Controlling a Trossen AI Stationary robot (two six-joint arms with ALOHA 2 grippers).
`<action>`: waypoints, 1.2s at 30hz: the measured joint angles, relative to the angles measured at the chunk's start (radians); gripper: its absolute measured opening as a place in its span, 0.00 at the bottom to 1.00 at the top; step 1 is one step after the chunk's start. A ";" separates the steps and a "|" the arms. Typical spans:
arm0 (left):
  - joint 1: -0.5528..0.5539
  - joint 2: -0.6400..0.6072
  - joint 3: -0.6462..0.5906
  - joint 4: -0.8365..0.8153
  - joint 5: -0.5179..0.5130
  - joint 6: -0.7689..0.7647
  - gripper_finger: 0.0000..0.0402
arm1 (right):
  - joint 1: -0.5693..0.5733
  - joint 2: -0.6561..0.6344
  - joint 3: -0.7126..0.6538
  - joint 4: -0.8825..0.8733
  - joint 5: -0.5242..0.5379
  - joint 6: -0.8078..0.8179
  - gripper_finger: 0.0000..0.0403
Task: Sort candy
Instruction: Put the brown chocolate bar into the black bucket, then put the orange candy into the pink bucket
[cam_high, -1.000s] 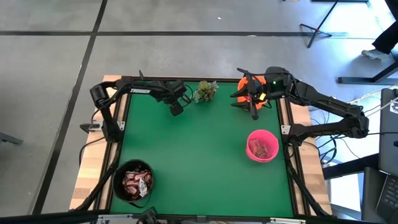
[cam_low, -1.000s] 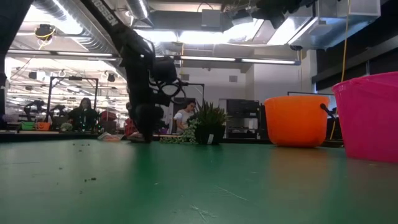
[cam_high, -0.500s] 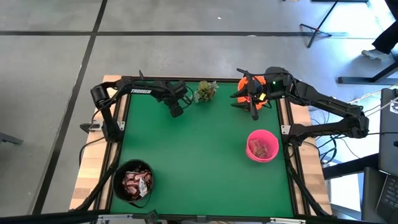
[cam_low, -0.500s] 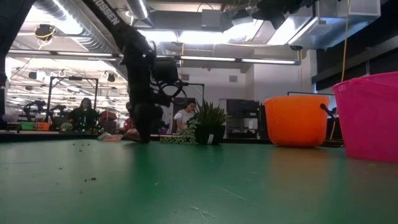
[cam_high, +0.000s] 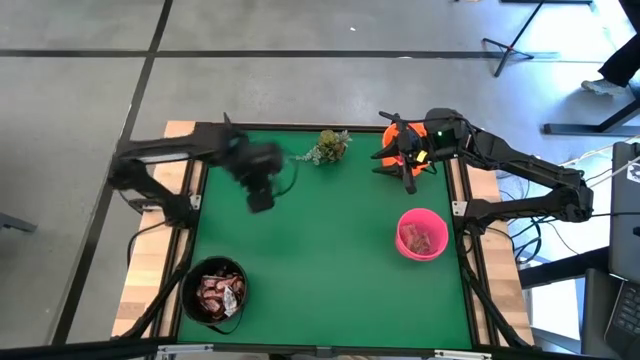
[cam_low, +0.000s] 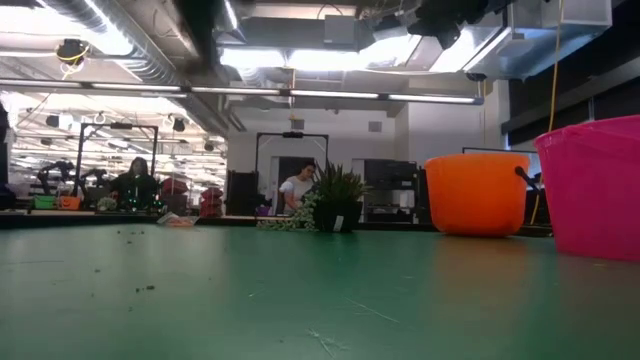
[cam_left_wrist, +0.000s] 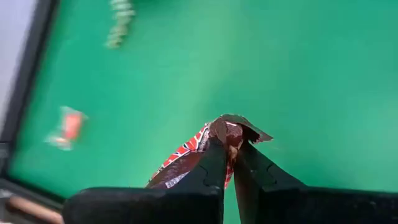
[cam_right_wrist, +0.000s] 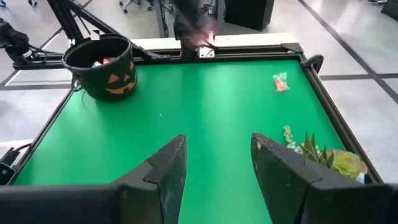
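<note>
We see a green felt tabletop (cam_high: 330, 260). Over its left side, the left end effector (cam_left_wrist: 231, 163) is clamped on a crinkly red-and-brown wrapped candy (cam_left_wrist: 199, 149), light and soft, best pinched mid-wrapper. The right end effector (cam_right_wrist: 217, 168) waits by the orange bucket (cam_high: 400, 140), fingers apart.
</note>
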 joint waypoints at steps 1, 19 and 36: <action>-0.064 -0.026 0.032 -0.029 0.006 -0.051 0.00 | 0.000 0.000 0.000 -0.002 0.000 0.000 0.44; -1.016 -0.033 0.099 -0.111 -0.069 -1.105 0.00 | 0.000 0.000 0.000 0.008 0.000 -0.004 0.44; -1.091 0.024 0.099 -0.135 -0.130 -1.217 0.23 | 0.000 0.000 0.000 0.008 -0.007 -0.007 0.44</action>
